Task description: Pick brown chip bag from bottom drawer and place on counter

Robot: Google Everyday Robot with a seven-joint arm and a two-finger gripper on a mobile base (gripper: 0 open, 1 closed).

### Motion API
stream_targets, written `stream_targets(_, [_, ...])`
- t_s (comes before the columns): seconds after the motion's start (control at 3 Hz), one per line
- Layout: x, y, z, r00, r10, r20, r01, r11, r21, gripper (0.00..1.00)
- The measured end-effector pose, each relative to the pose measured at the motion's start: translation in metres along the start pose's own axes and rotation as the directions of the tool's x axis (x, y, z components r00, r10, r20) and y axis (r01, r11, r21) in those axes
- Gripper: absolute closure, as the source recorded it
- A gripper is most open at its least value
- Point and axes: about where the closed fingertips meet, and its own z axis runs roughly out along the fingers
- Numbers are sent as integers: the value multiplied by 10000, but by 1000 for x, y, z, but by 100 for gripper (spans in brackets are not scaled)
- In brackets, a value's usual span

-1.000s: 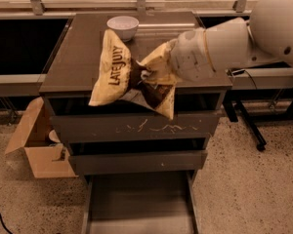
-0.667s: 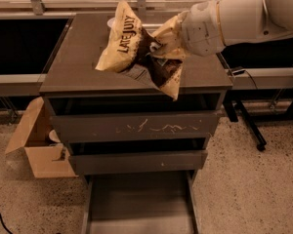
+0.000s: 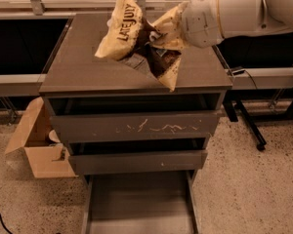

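Brown chip bag [image 3: 135, 42], crumpled, held over the desk [image 3: 73, 68] toward its back right, its right end pinched in the pincer [image 3: 174, 31] of the white arm; bottom drawer [image 3: 136, 204] stands pulled out below; cardboard box [image 3: 38, 147] at left.

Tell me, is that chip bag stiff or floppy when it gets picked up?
Probably floppy: the brown chip bag crumples and folds where the gripper pinches it above the counter. Likely light for its size, since its ends stick out sideways without sagging much.
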Motion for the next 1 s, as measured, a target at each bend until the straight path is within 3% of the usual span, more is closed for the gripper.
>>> stream_targets(0.33, [43,-3,-4,9968,559,-575,-552,9984,133,100])
stream_targets(0.67, [91,1,-14,9802,1231,-1548,-1194,9923,331,100])
stream_targets(1.0, [136,11,-21,9511,1963,-2384,-1886,9805,551,100])
